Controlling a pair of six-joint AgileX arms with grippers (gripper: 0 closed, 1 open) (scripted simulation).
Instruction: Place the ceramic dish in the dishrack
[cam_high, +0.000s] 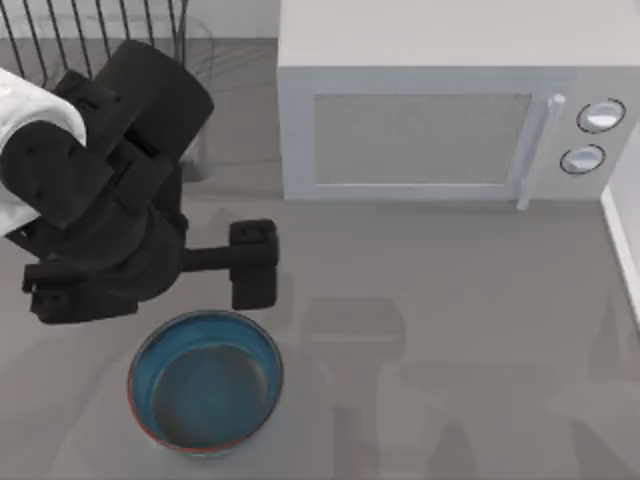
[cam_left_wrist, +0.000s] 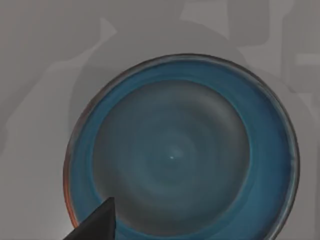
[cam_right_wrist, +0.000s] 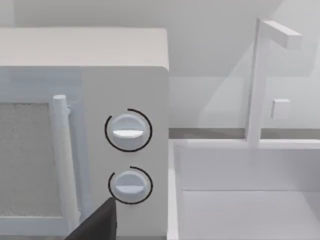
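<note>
The ceramic dish (cam_high: 206, 383) sits upright on the tabletop (cam_high: 450, 350) toward the left, well apart from the dishrack (cam_high: 90, 35) at the far left corner. The left tool (cam_high: 252, 263) hovers just beyond its rim; it is open. The dish is probably stiff, glazed, slippery and breakable, so the thin rim is the sensible hold.

Sitting on the table (cam_high: 450, 330) at the lower left of the top view: the ceramic dish (cam_high: 205, 380); hanging just above it, the left arm (cam_high: 100, 200); standing at the upper left corner, the dishrack (cam_high: 100, 35); occupying the upper right, the microwave (cam_high: 450, 110).
</note>
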